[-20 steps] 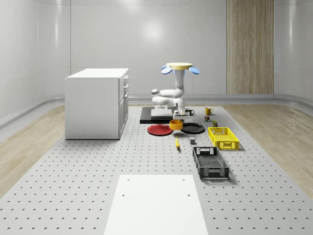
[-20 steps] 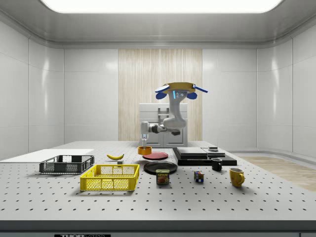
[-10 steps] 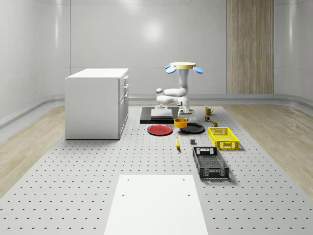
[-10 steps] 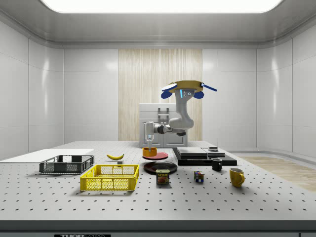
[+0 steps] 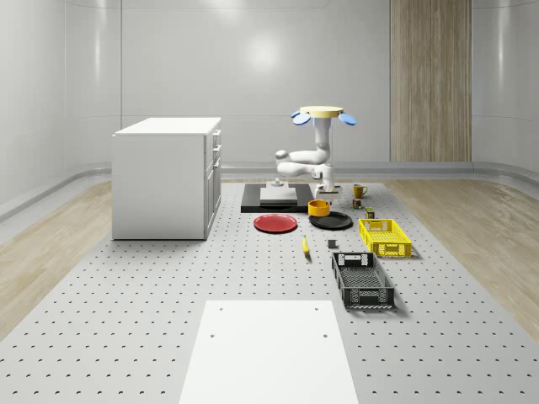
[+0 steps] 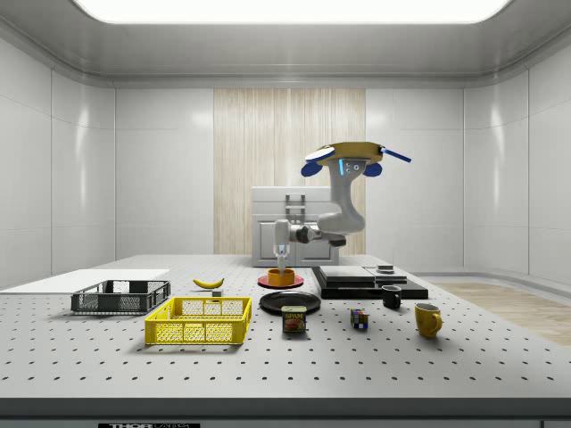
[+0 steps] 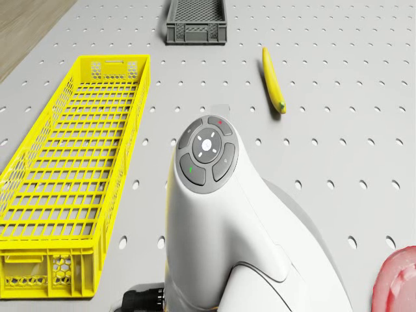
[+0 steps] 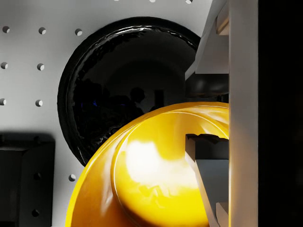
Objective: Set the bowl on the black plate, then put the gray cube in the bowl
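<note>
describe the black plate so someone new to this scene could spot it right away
Start at the big white cabinet on the perforated table. Toward the whole-scene view's right lie two flat round plates side by side. The black plate is the one nearer the yellow crate, glossy black beside the red plate, with the orange bowl at its edge.

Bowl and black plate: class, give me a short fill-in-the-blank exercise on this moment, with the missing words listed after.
1. The gripper holds the bowl by its ____.
2. The bowl's colour is ____.
3. The black plate lies beside a ____ plate.
4. The banana lies between the plates and the ____ crate.

Missing words: rim; orange; red; gray
</note>
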Controlling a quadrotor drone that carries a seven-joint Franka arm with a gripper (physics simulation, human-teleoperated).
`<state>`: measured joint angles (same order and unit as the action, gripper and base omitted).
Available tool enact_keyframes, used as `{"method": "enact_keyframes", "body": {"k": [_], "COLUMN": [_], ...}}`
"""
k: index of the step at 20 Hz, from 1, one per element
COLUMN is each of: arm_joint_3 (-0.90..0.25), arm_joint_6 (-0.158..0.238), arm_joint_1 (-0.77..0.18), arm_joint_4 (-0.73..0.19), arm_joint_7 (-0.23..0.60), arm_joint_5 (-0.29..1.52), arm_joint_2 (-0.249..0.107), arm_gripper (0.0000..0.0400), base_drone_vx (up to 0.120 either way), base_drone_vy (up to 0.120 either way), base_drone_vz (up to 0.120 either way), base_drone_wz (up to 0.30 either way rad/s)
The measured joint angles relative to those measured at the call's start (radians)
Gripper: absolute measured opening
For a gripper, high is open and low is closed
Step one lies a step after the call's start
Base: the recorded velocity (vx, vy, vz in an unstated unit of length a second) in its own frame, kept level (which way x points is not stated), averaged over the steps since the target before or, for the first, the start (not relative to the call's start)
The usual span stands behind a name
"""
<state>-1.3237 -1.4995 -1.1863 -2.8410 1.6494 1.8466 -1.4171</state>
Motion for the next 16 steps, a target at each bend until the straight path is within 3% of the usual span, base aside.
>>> {"method": "enact_keyframes", "body": {"k": [2,4,11,12,13,16], "arm_joint_3": [-0.001,0.002,0.000,0.000,0.002,0.017], "arm_joint_6": [-0.002,0.001,0.003,0.002,0.003,0.000], "arm_joint_1": [-0.006,0.028,-0.003,-0.005,0.024,0.013], "arm_joint_4": [-0.001,0.009,-0.002,-0.002,0.009,0.006], "arm_joint_7": [0.016,-0.077,0.014,0.012,-0.079,-0.026], "arm_joint_5": [-0.001,0.002,0.001,0.000,0.002,0.018], "arm_joint_2": [-0.003,0.008,0.002,0.001,0.009,0.008], "arm_gripper": [0.0104,0.0130,0.0104,0.0102,0.0136,0.0115], "base_drone_vx": [-0.080,0.000,0.000,0.000,0.000,0.000], "base_drone_vy": [0.100,0.080,0.120,0.120,0.080,0.000], "base_drone_vz": [0.000,0.000,0.000,0.000,0.000,0.000], "base_drone_wz": [0.000,0.000,0.000,0.000,0.000,0.000]}}
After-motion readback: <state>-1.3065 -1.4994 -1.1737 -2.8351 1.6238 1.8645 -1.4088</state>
